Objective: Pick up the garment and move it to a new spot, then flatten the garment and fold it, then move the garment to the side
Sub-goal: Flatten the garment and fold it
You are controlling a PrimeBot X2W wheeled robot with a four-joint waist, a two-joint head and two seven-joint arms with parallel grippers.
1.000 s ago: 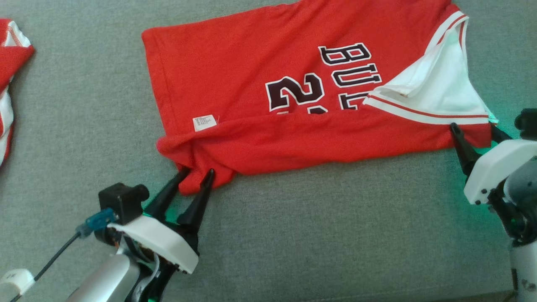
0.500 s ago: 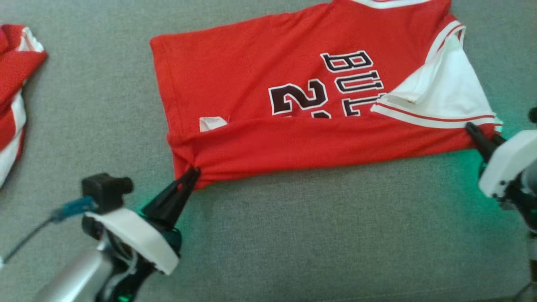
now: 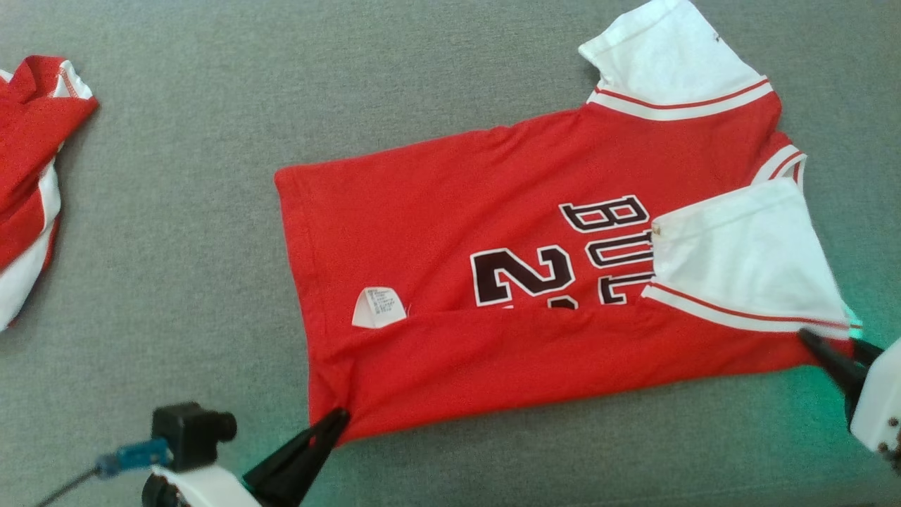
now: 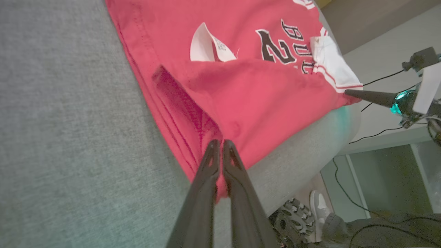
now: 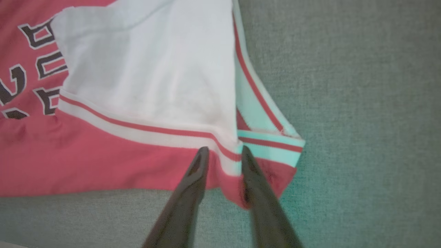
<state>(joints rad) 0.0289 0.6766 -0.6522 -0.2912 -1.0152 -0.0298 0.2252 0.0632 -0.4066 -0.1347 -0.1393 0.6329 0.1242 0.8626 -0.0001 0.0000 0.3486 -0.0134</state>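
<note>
At the far left edge, a second red shirt [image 3: 32, 162] is cut off. Lower left, the left gripper [image 3: 339, 417] is closed on the garment [image 3: 436, 211] at its hem corner. The garment lies centre-right on the grey cushion [image 3: 176, 282]. Carry both corners level for a straight fold. Lower right, the right gripper [image 5: 223, 151] straddles the shoulder corner; its clamping cannot be judged.

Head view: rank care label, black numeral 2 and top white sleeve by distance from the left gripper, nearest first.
From the left gripper, at bottom left:
1. Care label, just above it, near the hem.
2. Numeral 2, mid-shirt, to the right.
3. Top white sleeve, far upper right.
</note>
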